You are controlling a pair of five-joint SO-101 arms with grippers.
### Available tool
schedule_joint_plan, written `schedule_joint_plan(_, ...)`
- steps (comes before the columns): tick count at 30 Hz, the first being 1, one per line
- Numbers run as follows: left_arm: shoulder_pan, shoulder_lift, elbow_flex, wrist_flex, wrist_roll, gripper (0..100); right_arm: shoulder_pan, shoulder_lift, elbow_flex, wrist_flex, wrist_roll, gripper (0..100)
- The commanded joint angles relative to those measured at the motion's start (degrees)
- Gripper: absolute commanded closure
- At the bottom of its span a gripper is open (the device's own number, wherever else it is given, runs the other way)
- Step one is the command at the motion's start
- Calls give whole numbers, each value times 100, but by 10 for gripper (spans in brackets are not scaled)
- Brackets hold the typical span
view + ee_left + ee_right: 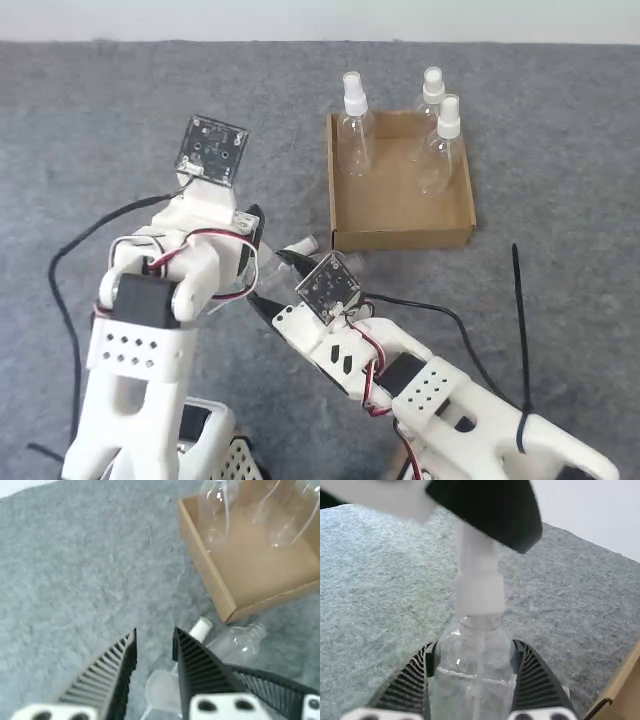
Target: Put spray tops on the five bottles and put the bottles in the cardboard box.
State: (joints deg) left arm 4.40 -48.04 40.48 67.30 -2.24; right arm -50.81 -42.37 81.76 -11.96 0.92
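1. Nearest the right wrist camera, a clear plastic bottle (470,680) is being clamped across its body by the right gripper (474,650), with one ribbed black finger pressing on each side
2. The bottle's long axis is being pointed straight away from that gripper, neck outermost, toward the left gripper (154,639)
3. A white spray top (477,580) is being carried at the neck in line with that axis, with its thin tube running down inside the bottle. Its far end is being covered by the left gripper's black body, so the left arm is judged the nearer one to it
4. Whether the left gripper is gripping the spray top or only hanging over it cannot be told
5. The coming move is judged to be a press or turn along this shared axis. A sideways offset would probably be cocking the collar on the neck
6. This bottle is being held outside the brown cardboard box (400,238), just off its near corner, above the grey felt mat (120,120)
7. Three capped clear bottles (355,145) (430,95) (440,165) are being held upright in the box, one at its far left corner and two close together at the far right
8. A fifth clear bottle (240,642) is lying on its side on the mat just beside the box's near corner, with a white cap (201,627) at the end pointing away from the box
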Motion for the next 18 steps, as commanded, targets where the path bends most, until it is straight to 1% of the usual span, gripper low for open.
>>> schedule_joint_plan(1,70,-35,-48,0,-62,899,92,-251,-79,-101,-53,991)
schedule_joint_plan(4,334,-35,-66,18,-70,899,92,-251,-79,-101,-53,991)
schedule_joint_plan(6,352,-35,-224,18,-79,897,92,-251,-79,-101,-53,991)
schedule_joint_plan(9,-88,-35,-673,53,-70,895,92,-251,-79,-101,-53,991)
schedule_joint_plan(13,-598,-35,-1077,290,-70,894,92,-251,-79,-101,-53,991)
schedule_joint_plan(18,-677,-26,-743,299,-79,895,92,-251,-79,-101,-53,991)
